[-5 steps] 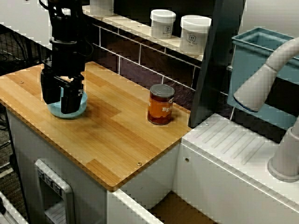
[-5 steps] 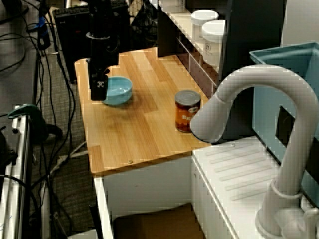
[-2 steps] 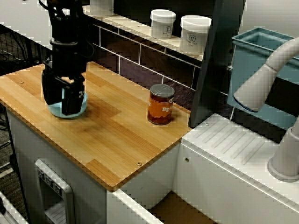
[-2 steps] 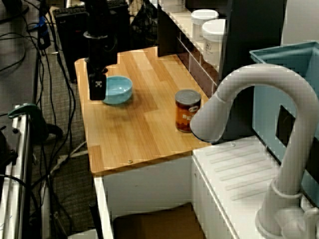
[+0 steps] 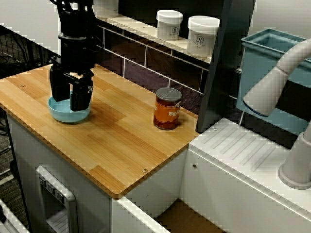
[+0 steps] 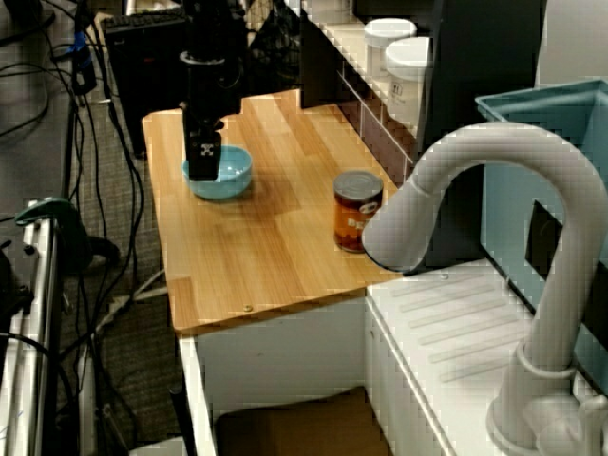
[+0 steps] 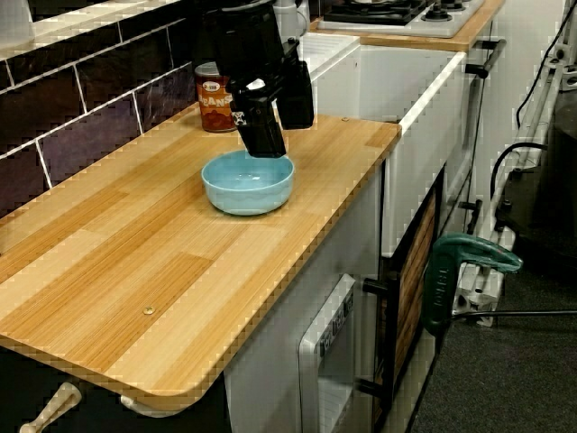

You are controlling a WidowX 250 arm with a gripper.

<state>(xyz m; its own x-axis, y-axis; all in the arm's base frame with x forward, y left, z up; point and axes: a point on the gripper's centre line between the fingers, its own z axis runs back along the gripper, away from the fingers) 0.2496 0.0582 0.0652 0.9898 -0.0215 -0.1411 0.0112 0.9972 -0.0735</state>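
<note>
Gripper: the black gripper (image 5: 69, 99) hangs from its arm and points down at the left part of the wooden counter (image 5: 121, 141).
Jaw state: wide apart, with 2 dark fingers (image 7: 264, 135) clearly separated and nothing between them.
Bowl: a light blue bowl (image 7: 248, 185) sits upright on the counter near its left end, with no contents showing.
Gripper against bowl: in the view from the counter's end the gripper (image 7: 284, 135) is over the bowl's back edge. 1 fingertip is just above the rim and the other is higher, beyond the bowl. Whether that lower tip touches the rim cannot be told.
View across the counter: the fingers cover the back half of the bowl (image 5: 68, 115), and its front wall, left rim and some of its inside show.
View past the tap: the gripper (image 6: 202, 166) stands at the left side of the bowl (image 6: 230, 176).
Can: an orange-labelled can (image 5: 167, 109) stands upright near the counter's right back corner, well apart from the bowl.
Shelf: 2 white lidded jars (image 5: 169, 24) (image 5: 202, 30) stand side by side on the tiled ledge behind the can.
Sink side: a white ribbed drainboard (image 5: 243, 150) adjoins the counter on the right. A pale curved tap (image 5: 272, 82) is over it, with a blue tub (image 5: 265, 53) behind.
Floor side: a green clamp (image 7: 460, 262) shows beside the cabinet front.
</note>
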